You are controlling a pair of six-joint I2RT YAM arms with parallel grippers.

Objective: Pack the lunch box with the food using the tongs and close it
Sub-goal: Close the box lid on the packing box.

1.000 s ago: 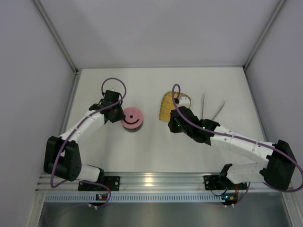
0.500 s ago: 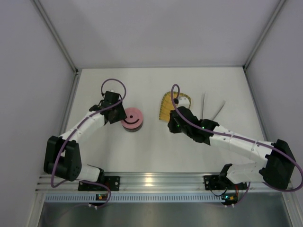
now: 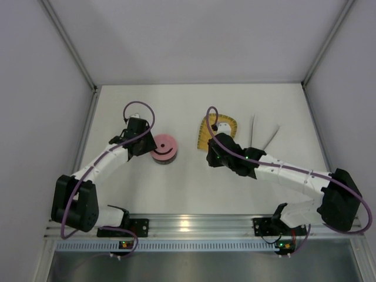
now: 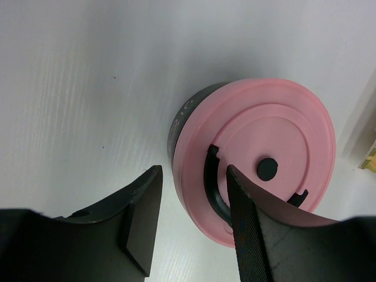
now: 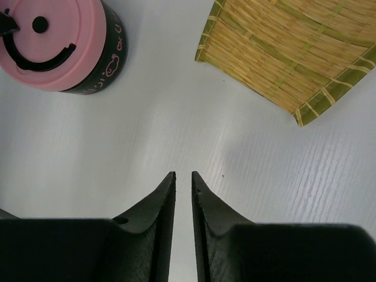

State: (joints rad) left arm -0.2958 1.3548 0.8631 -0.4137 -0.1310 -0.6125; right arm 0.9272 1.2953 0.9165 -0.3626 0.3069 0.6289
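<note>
Lid (image 4: 258, 147), smooth round pink, at parted left jaws; right jaws nearly together, empty, near woven tray (image 5: 288, 53).

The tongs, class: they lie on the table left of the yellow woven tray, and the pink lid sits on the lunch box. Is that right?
No: the top external view shows the tongs lying right of the yellow woven tray, not left. The pink lid does sit on the lunch box.

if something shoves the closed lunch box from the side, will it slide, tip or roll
Probably slides rather than tips: the lunch box looks squat, wider than tall, sitting flat on the smooth white table. Unlikely to roll while upright. Its pink lid looks glossy, so a grip might slip.
</note>
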